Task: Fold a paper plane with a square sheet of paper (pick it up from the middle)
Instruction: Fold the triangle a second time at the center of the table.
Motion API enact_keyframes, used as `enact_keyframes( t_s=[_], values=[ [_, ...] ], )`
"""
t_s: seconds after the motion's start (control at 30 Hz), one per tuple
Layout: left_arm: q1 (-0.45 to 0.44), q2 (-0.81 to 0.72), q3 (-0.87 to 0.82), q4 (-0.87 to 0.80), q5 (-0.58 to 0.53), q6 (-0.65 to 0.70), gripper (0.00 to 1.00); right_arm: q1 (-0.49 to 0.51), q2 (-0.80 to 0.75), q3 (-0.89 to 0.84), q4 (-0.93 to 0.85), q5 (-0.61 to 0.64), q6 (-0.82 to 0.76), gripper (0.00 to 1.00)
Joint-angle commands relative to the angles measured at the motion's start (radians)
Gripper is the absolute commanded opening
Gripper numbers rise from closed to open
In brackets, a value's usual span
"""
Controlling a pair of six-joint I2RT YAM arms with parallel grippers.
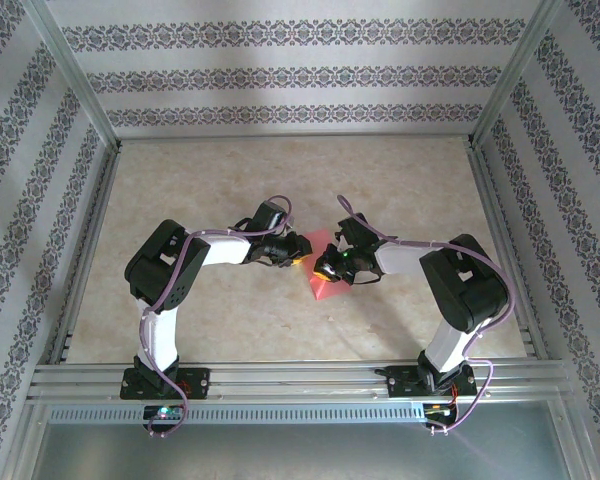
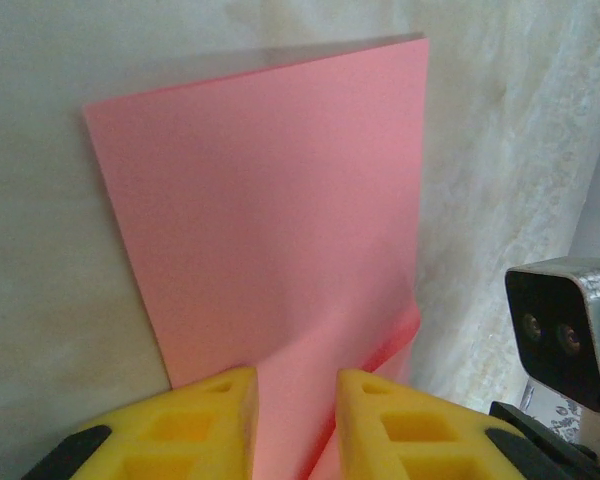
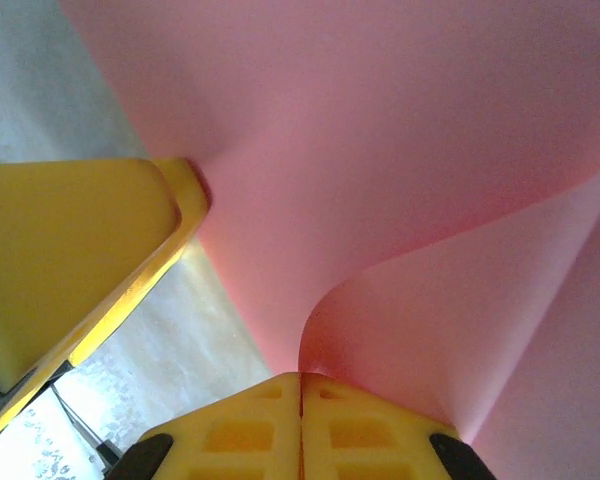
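The square sheet of paper (image 1: 321, 286), pink-red, sits at the table's middle between both grippers. In the left wrist view the paper (image 2: 280, 220) lies partly folded, and a raised ridge of it runs through the gap between my left gripper's (image 2: 297, 385) yellow fingers, which stand apart. My right gripper (image 3: 300, 378) is shut, with the paper (image 3: 380, 150) pinched at its tips and curling up from them. One left finger (image 3: 70, 250) touches the sheet's edge in the right wrist view. From above, the left gripper (image 1: 293, 255) and right gripper (image 1: 326, 268) nearly meet over the paper.
The beige table (image 1: 280, 170) is fenced by metal frame rails (image 1: 280, 378) at the front and along both sides, with patterned walls behind. The right wrist's camera housing (image 2: 565, 330) sits close beside my left fingers.
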Motion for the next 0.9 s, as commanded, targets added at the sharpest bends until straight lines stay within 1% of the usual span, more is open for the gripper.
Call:
enact_keyframes(
  t_s=[0.0, 0.33, 0.87],
  values=[
    [0.007, 0.052, -0.035, -0.048, -0.029, -0.005, 0.27, 0.009, 0.011, 0.016, 0.009, 0.031, 0.01, 0.08],
    [0.008, 0.056, -0.035, -0.056, -0.028, -0.002, 0.27, 0.009, 0.008, 0.008, 0.012, 0.059, 0.015, 0.08],
    [0.007, 0.056, -0.034, -0.066, -0.029, 0.002, 0.27, 0.009, 0.027, 0.009, 0.034, 0.058, 0.021, 0.09]
  ],
)
